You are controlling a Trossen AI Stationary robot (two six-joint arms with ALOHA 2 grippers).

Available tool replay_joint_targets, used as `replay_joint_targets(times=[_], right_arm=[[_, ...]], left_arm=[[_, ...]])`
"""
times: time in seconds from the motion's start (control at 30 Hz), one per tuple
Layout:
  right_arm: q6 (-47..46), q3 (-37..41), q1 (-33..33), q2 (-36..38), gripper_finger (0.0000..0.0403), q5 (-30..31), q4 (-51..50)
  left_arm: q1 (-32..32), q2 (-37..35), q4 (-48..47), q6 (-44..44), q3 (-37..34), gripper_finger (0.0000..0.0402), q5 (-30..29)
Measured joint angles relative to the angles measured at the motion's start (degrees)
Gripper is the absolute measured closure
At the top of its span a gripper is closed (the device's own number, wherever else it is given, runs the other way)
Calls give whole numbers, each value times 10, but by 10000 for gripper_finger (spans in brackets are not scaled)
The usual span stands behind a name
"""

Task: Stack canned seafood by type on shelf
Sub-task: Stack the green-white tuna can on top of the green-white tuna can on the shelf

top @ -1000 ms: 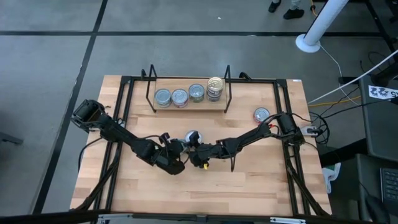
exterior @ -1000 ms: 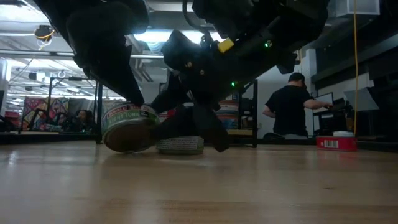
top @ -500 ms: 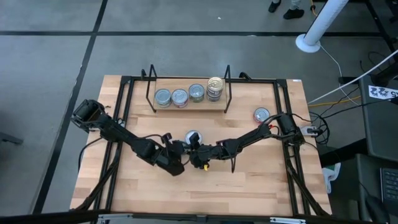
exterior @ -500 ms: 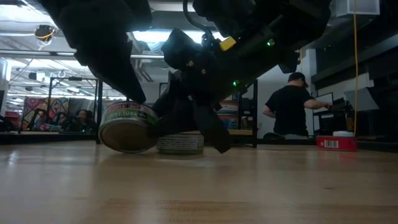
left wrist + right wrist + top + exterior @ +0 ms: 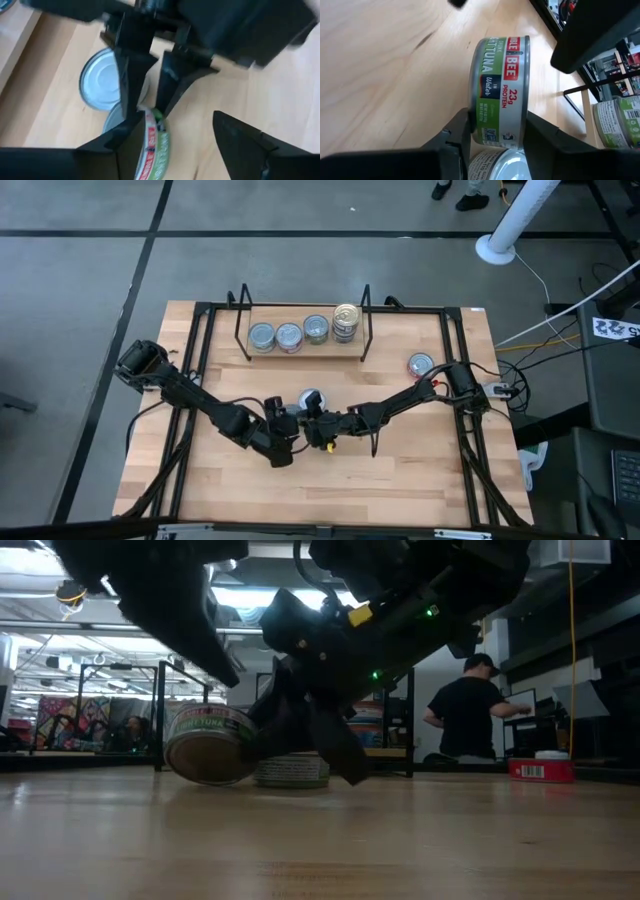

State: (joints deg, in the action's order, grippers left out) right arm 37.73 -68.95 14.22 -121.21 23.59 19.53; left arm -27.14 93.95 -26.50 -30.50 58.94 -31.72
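A green-labelled tuna tin (image 5: 501, 90) is clamped on edge between the fingers of the right gripper (image 5: 318, 428), tilted and leaning against a second tin (image 5: 291, 770) lying flat just behind those fingers. The left gripper (image 5: 175, 150) is spread wide around the same tin, apparently without contact, though its fingertips are poorly seen. A slip could follow if the grip is released early: the tin, standing on its rim, would roll away from the shelf (image 5: 300, 348).

The right gripper (image 5: 495, 137) clamps a green-labelled tuna can (image 5: 501, 90) on edge beside another can (image 5: 496, 167).
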Motion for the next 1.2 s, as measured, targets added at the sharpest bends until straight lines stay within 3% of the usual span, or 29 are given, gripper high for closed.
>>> replay_joint_targets(times=[0.23,0.53,0.87,1.0,1.2], right_arm=[[-51,-4,0,0,277,0,-1],[-116,-26,0,0,278,-2,-5],[-141,-34,0,0,278,-2,-7],[-141,-34,0,0,273,-2,-9],[-141,-34,0,0,268,-4,-11]], left_arm=[[0,0,-58,44,0,148,1],[0,0,-80,90,0,147,0],[0,0,-128,85,0,149,-7],[0,0,-137,86,0,173,-8],[6,7,-137,96,0,244,-9]])
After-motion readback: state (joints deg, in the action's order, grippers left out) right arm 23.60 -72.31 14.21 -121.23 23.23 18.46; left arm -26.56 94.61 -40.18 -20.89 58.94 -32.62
